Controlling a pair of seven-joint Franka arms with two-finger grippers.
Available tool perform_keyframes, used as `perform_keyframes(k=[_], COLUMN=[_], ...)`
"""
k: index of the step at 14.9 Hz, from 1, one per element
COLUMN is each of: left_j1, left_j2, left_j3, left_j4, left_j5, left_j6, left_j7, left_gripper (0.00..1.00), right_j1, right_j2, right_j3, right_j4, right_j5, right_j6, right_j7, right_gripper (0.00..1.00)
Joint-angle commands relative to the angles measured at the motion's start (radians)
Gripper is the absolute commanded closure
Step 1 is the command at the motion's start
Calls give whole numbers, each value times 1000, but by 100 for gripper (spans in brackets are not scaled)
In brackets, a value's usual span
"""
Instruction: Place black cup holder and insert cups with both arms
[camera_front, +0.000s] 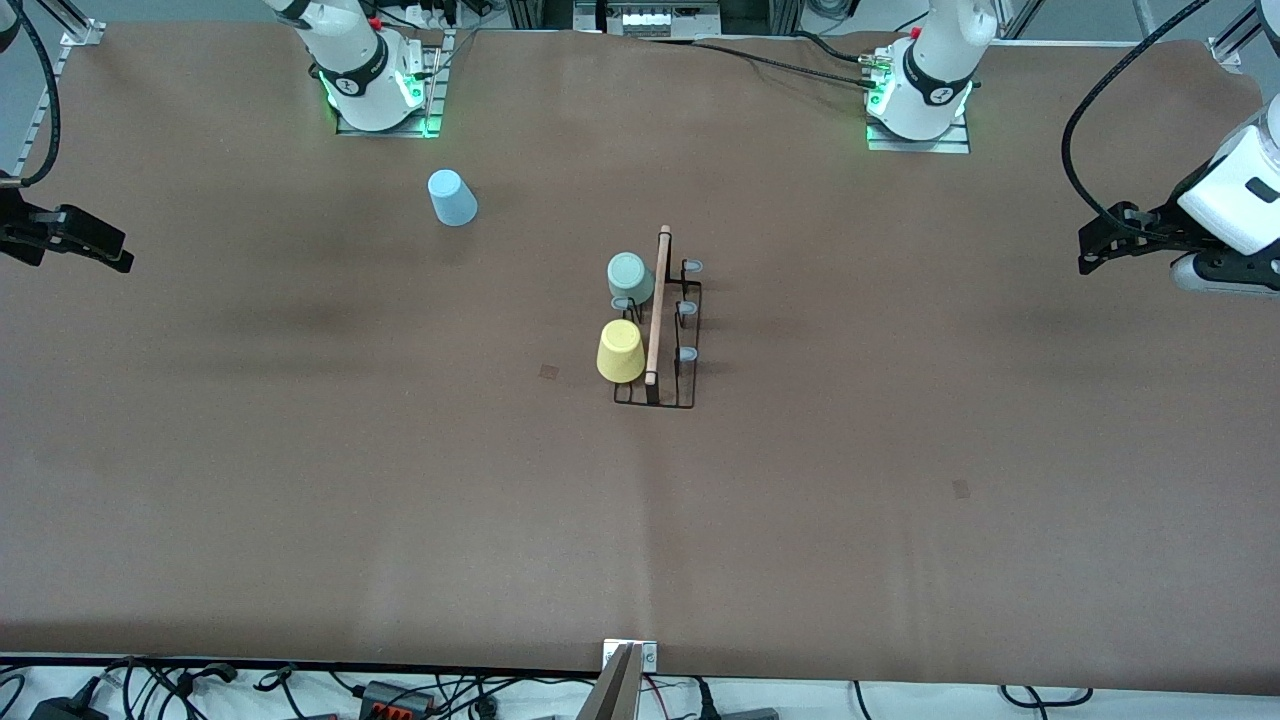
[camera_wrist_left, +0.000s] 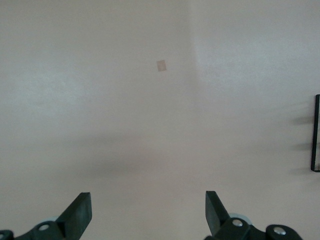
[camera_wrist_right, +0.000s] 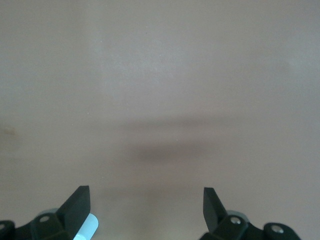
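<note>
The black cup holder (camera_front: 688, 340) stands at the table's middle, its wooden rod (camera_front: 656, 310) along the top. The mint green cup (camera_front: 630, 277) and the yellow cup (camera_front: 620, 351) sit upside down on prongs on the side toward the right arm's end. The light blue cup (camera_front: 452, 198) stands upside down on the table near the right arm's base. My left gripper (camera_front: 1088, 250) is open and empty, raised over the left arm's end of the table; its wrist view (camera_wrist_left: 148, 212) shows a sliver of the holder (camera_wrist_left: 316, 135). My right gripper (camera_front: 122, 250) is open and empty over the right arm's end (camera_wrist_right: 146, 210); a bit of the light blue cup (camera_wrist_right: 86, 228) shows there.
Three prongs with grey-blue tips (camera_front: 687, 310) stand bare on the holder's side toward the left arm's end. Small tape marks lie on the brown table (camera_front: 549, 371) (camera_front: 961, 488) (camera_wrist_left: 161, 65). Cables and plugs run along the table's near edge (camera_front: 380, 690).
</note>
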Motion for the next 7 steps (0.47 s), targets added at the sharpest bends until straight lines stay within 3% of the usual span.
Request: perform_keyframes(k=[1, 7], left_j1=[-2, -2], left_j2=[4, 4], left_j3=[7, 7], left_j4=[17, 17], left_j5=[-14, -15], left_j6=[-17, -17], left_j7=[22, 22], left_gripper=[0, 0], right_j1=[6, 5], right_j2=[-24, -24], right_j3=[-14, -19], right_j4=[-24, -24], right_j5=[59, 72], right_j6=[8, 5], right_j7=[1, 41], right_gripper=[0, 0])
